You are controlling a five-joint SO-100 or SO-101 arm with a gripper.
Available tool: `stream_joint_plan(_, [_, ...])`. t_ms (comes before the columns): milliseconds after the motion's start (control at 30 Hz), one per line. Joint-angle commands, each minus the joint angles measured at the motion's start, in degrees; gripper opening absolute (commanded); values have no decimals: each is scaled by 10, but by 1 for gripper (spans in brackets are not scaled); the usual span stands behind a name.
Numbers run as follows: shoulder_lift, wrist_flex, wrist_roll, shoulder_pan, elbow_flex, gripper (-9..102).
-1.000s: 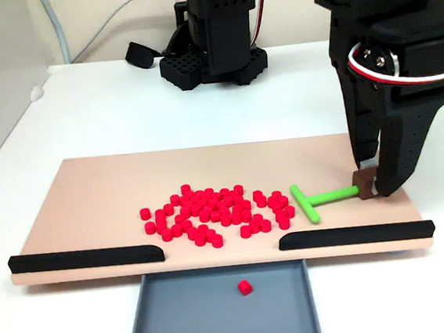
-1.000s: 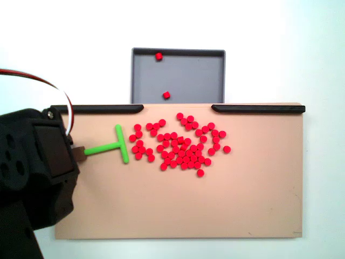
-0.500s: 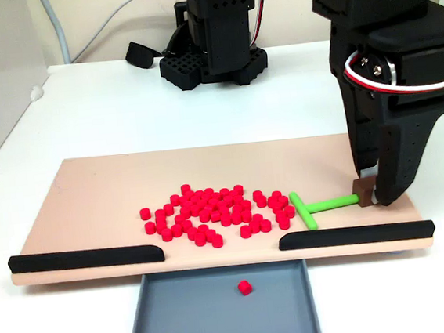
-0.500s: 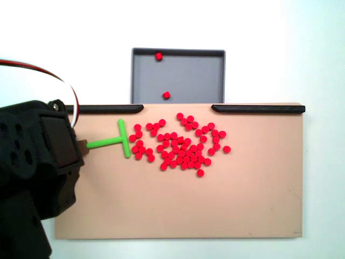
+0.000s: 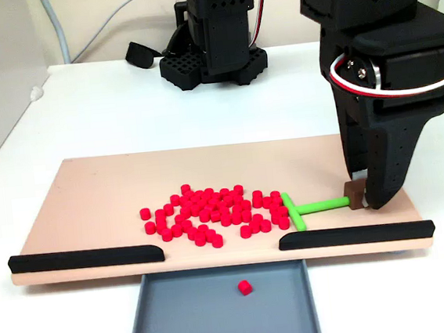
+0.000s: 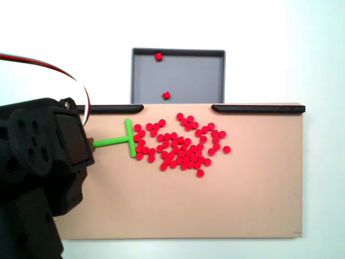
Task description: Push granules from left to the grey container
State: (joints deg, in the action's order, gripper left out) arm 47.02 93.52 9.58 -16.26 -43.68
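A pile of red granules (image 5: 215,214) (image 6: 180,148) lies in the middle of the tan board (image 5: 99,194) (image 6: 242,199). The green T-shaped tool (image 5: 301,208) (image 6: 121,140) touches the pile's edge with its crossbar. My gripper (image 5: 360,198) is shut on the brown block at the tool's handle end, on the right in a fixed view; in the other fixed view the arm's black body (image 6: 43,167) covers the fingers. The grey container (image 5: 166,325) (image 6: 199,81) sits past the gap between the black strips and holds two granules (image 5: 244,288) (image 6: 166,95).
Two black strips (image 5: 85,258) (image 5: 356,235) line the board's edge beside the container, leaving a gap between them. A black arm base (image 5: 213,53) and cables stand behind the board on the white table.
The gripper has moved the green tool toward the pile and slightly toward the container side. The crossbar now touches the nearest granules. The rest of the pile has barely shifted.
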Motion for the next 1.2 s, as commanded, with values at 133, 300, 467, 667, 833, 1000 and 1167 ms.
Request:
stream_joint_plan(133, [4,4,-1,13,8,0])
stream_joint_plan(300, [3,4,-2,18,8,0])
stream_joint_plan(467, [1,4,-3,22,8,0])
stream_joint_plan(667, [2,4,-6,24,8,0])
stream_joint_plan(833, [2,4,-18,26,8,0])
stream_joint_plan(1000, [2,4,-29,31,8,0])
stream_joint_plan(1167, [2,4,-36,34,8,0])
